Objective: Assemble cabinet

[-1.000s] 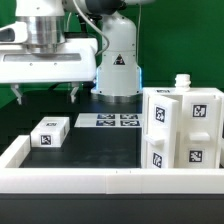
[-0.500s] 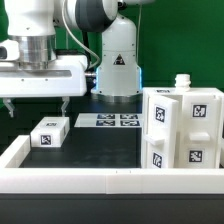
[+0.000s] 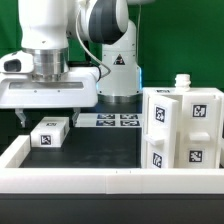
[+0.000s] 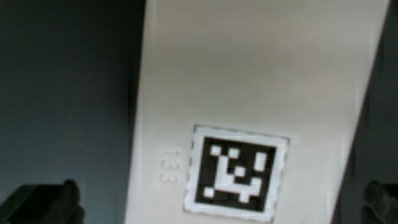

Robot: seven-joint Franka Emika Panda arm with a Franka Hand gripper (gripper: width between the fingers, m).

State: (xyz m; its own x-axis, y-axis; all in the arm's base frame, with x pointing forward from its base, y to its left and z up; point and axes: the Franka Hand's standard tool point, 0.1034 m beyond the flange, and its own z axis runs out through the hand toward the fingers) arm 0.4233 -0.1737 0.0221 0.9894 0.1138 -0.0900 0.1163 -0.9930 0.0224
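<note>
Roomy in the middle, walled at the edges

Had a wide bare strip of black table (image 3: 110,145) between the small block (image 3: 50,131) and the cabinet (image 3: 185,130). Was fenced in front by the white rail (image 3: 100,180), behind by the robot base (image 3: 118,70). Showed dark gaps beside the block inside the gripper (image 3: 48,113) and its spread fingers (image 4: 45,200).

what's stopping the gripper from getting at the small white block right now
Probably nothing: yes, it looks reachable. The gripper hangs open right above the small white block, with no object between them. In the wrist view its fingers sit either side of the block. The cabinet stands apart.
</note>
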